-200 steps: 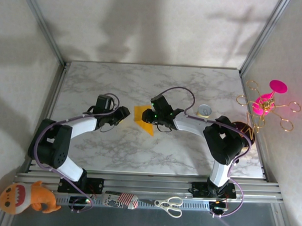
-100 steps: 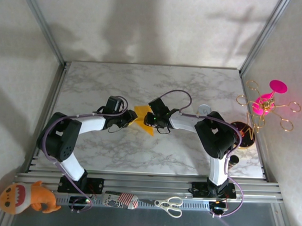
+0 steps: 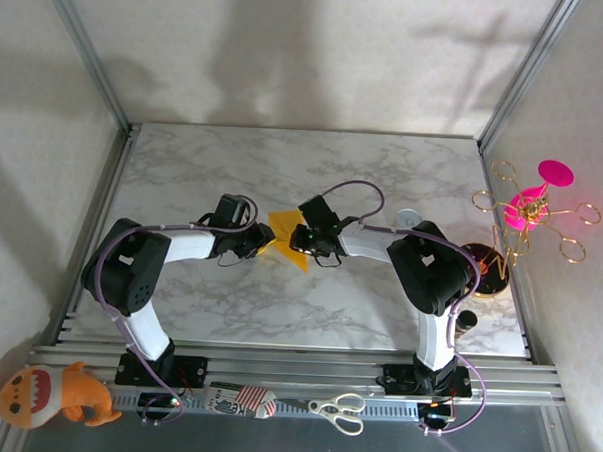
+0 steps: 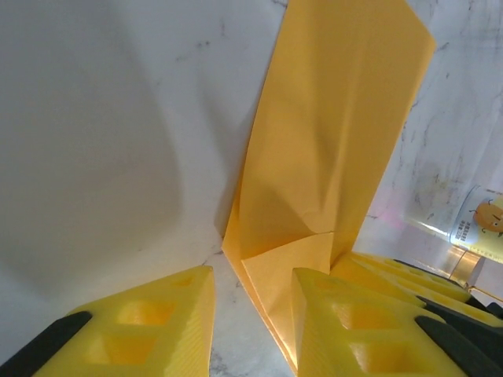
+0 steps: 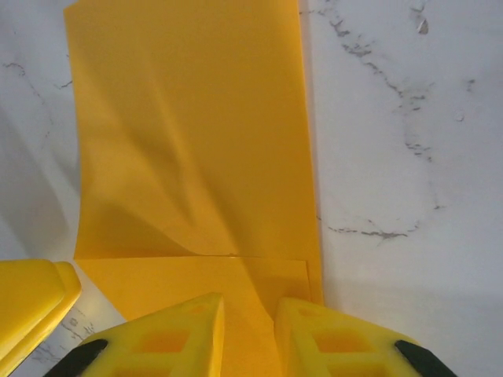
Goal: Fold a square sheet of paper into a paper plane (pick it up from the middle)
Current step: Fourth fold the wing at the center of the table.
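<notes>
White marble tabletop [image 3: 308,306] with the square sheet of paper [image 3: 284,232] near its middle
The grey-veined tabletop carries the orange-yellow paper, which is folded over into a narrower strip. Its far part lies flat on the marble and a soft bulge runs across it. A small can [image 3: 409,221] with a pale top stands well to the right of it. A dark round thing [image 3: 487,282] sits at the right edge, partly hidden.

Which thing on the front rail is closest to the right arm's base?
The white-handled scissors, just left of that base; the striped item and orange plush lie farther left.
</notes>
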